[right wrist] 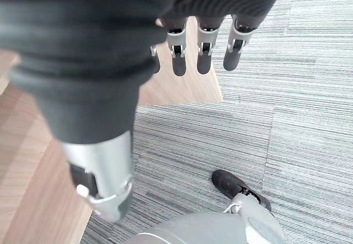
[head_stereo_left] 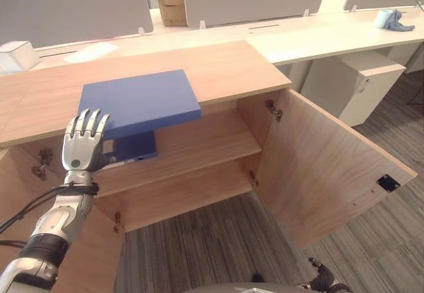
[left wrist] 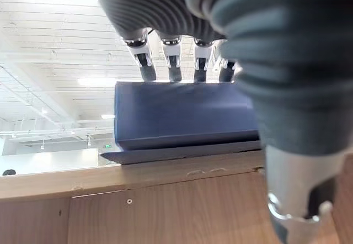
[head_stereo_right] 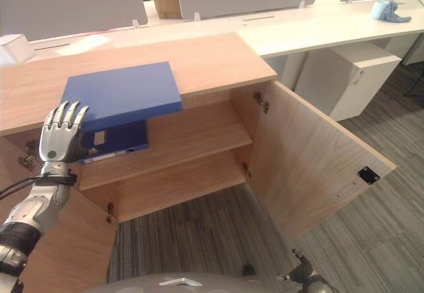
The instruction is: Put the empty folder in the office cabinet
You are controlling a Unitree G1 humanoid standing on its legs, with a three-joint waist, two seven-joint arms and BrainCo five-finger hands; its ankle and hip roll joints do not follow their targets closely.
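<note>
The blue folder (head_stereo_left: 142,101) lies flat with its far part on the wooden cabinet's top (head_stereo_left: 225,67) and its near part overhanging the open front. A second blue folder with a white label (head_stereo_left: 129,148) on its spine lies on the upper shelf (head_stereo_left: 199,144). My left hand (head_stereo_left: 83,148) is open, straight fingers (left wrist: 174,62) against the first folder's near left corner (left wrist: 182,111). My right hand (right wrist: 204,51) hangs low at the right over the carpet, fingers relaxed and holding nothing.
The cabinet's right door (head_stereo_left: 324,167) stands wide open and the left door (head_stereo_left: 73,253) swings out below my left arm. Behind run a white desk (head_stereo_left: 331,34) with grey partitions, a white box (head_stereo_left: 16,56), a blue cloth (head_stereo_left: 396,20) and a white pedestal (head_stereo_left: 358,87).
</note>
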